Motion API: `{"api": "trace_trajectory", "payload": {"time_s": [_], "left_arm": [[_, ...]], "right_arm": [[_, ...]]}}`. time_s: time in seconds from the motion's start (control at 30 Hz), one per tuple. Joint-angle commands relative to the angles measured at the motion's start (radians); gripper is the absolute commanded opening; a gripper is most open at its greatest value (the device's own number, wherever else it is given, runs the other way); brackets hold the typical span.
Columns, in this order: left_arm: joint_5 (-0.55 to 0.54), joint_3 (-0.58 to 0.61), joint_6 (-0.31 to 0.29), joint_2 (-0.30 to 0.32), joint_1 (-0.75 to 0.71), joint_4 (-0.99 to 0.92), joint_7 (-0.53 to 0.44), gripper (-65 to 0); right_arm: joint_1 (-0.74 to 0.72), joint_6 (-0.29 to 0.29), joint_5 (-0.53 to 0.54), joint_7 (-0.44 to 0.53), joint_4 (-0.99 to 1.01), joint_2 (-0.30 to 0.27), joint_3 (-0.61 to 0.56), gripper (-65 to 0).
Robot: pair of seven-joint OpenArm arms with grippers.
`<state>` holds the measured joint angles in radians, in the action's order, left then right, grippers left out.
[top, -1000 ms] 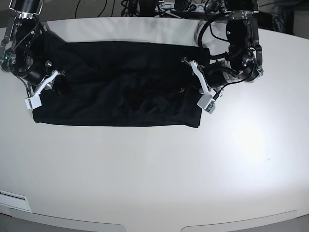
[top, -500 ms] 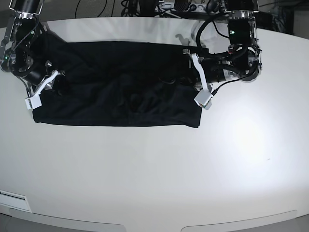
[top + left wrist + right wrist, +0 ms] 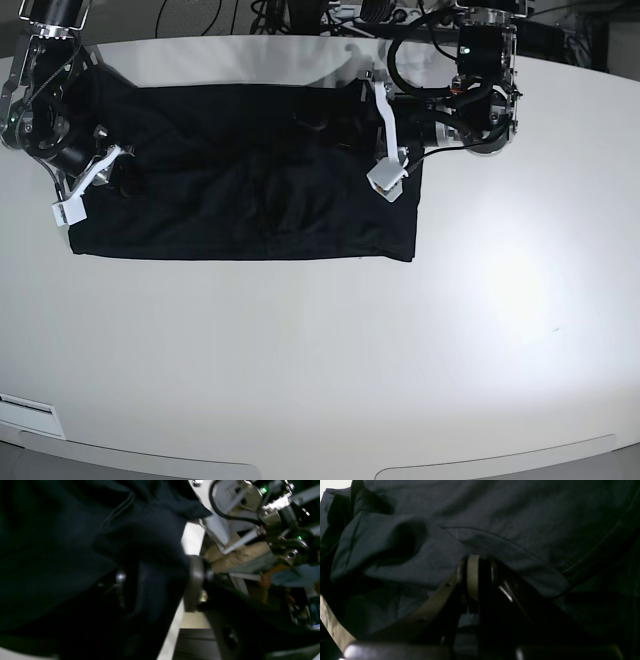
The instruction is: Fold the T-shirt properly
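Since a second ago, only the left gripper [image 3: 384, 135] has swung toward the tabletop's [image 3: 300, 340] far edge. Right gripper [image 3: 85, 180] hovers above the T-shirt [image 3: 240, 170]; left's grip is unclear. Soft, limp cloth: hold corners.
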<state>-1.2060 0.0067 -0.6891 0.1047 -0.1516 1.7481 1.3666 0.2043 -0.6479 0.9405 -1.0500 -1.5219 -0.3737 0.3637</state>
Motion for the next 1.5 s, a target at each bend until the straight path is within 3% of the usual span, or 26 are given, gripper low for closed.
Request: {"api": "trace_trajectory", "payload": {"time_s": [0.0, 0.2, 0.23, 0.37, 0.57, 0.9, 0.93, 1.1, 1.13, 1.23, 1.3, 1.4, 1.47], "left_arm": [[-0.034, 0.008, -0.009, 0.001, 0.011, 0.015, -0.004, -32.1], [-0.034, 0.007, -0.009, 0.001, 0.029, 0.055, -0.004, -32.5], [-0.034, 0.002, -0.009, 0.001, 0.038, 0.072, -0.004, -35.0], [-0.037, -0.046, -0.009, 0.000, 0.077, 0.155, -0.008, -65.0], [-0.139, -0.118, -0.009, 0.000, 0.088, 0.176, -0.022, -65.0], [-0.128, 0.032, -0.009, 0.000, 0.016, 0.175, 0.030, -65.0], [-0.134, 0.044, -0.009, 0.000, 0.017, 0.175, 0.030, -64.5], [-0.194, 0.058, -0.009, 0.000, 0.029, 0.175, 0.030, -30.1], [-0.204, 0.058, -0.009, 0.000, 0.037, 0.175, 0.030, -27.4], [-0.211, 0.058, -0.009, 0.000, 0.064, 0.175, 0.030, -27.2], [-0.177, 0.049, -0.009, 0.000, 0.091, 0.175, 0.030, -32.6], [0.000, 0.012, -0.009, 0.000, 0.119, 0.175, 0.003, -65.0], [0.142, -0.016, -0.009, 0.000, 0.117, 0.175, -0.092, -65.0]], "right_arm": [[0.008, 0.008, -0.050, -0.065, 0.003, -0.009, -0.006, -55.5], [0.008, 0.008, -0.050, -0.065, 0.003, -0.009, -0.006, -55.5], [0.008, 0.007, -0.050, -0.065, 0.003, -0.009, -0.006, -55.5], [0.009, 0.008, -0.050, -0.066, 0.003, -0.008, -0.006, -55.5], [0.008, 0.008, -0.050, -0.069, 0.003, -0.009, -0.006, -55.5], [0.006, 0.007, -0.050, -0.069, 0.003, -0.008, -0.006, -55.5], [0.006, 0.007, -0.050, -0.069, 0.003, -0.008, -0.006, -55.5], [0.006, 0.008, -0.050, -0.069, 0.003, -0.008, -0.006, -55.5], [0.006, 0.008, -0.050, -0.069, 0.003, -0.008, -0.006, -55.5], [0.006, 0.008, -0.050, -0.069, 0.003, -0.008, -0.006, -55.5], [0.006, 0.008, -0.050, -0.069, 0.003, -0.008, -0.006, -55.5], [0.006, 0.008, -0.050, -0.069, 0.003, -0.008, -0.006, -55.5], [0.006, 0.008, -0.050, -0.070, 0.003, -0.008, -0.006, -55.5]]}}
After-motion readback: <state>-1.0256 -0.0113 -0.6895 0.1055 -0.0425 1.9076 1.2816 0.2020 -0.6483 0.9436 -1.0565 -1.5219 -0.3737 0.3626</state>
